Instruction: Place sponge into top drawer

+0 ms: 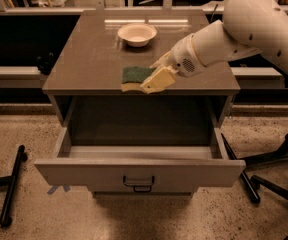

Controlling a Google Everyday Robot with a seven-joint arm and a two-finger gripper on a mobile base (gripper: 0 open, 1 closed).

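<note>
The sponge [134,78], dark green on top with a yellow base, is at the front edge of the cabinet top [89,59], held by my gripper [151,81]. The gripper comes in from the right on the cream arm and is shut on the sponge's right end; one cream finger [156,80] shows in front. The top drawer [139,171] is pulled out wide open directly below, its inside bare, with a dark bail handle [138,183] at the centre of its front panel.
A round cream bowl [137,34] stands at the back middle of the cabinet top. Black chair legs lie on the floor at the left [11,184] and the right [244,176]. A dark shelf runs behind the cabinet.
</note>
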